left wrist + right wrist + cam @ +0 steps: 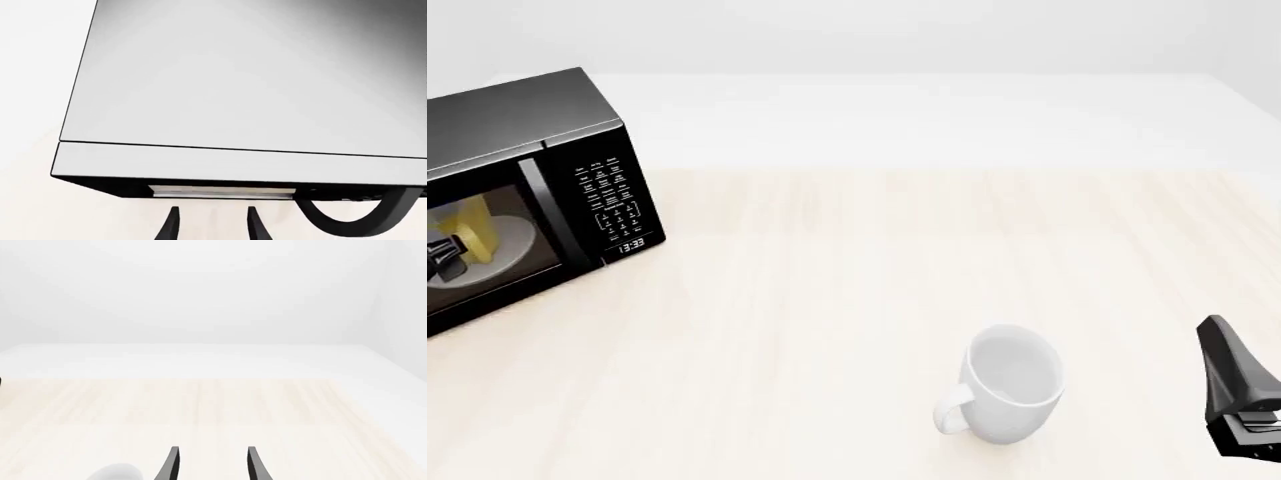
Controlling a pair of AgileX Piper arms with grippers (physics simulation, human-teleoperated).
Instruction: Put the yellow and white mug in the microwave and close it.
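The black microwave (pixel 554 130) stands at the table's far left, keypad and display facing right of its dark glass door. The door lies flush against the body. Through the glass, the yellow and white mug (pixel 474 225) shows on the white round plate (pixel 514 240). My left gripper (pixel 443 257) sits just in front of the door at the view's left edge. In the left wrist view, the microwave (pixel 253 85) top and door edge fill the picture, and the left gripper (pixel 210 212) is open and holds nothing. My right gripper (pixel 1234 385) hovers open at the near right, also holding nothing.
An all-white mug (pixel 1010 385) stands on the light wooden table (pixel 868 260) near the front, left of my right gripper, handle toward the left. Its rim shows in the right wrist view as a white mug (pixel 117 472) beside the right gripper (pixel 210 460). A curved black door handle (pixel 347 222) shows.
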